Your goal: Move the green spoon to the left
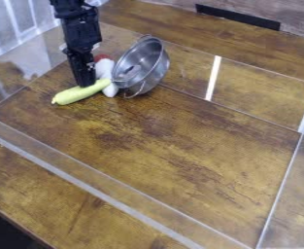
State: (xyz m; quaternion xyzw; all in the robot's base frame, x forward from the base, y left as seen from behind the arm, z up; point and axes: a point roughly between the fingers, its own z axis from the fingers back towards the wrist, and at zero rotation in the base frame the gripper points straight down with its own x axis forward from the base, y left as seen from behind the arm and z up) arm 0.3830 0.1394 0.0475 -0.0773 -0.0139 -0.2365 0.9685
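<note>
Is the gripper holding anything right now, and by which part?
Nothing that can be seen. The gripper stands just behind the spoon, which lies with its right end over a white object; contact cannot be told.

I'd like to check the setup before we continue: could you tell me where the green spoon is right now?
The green spoon lies on the wooden table at the upper left of the camera view, just below the claw and left of the tipped silver pot.
</note>
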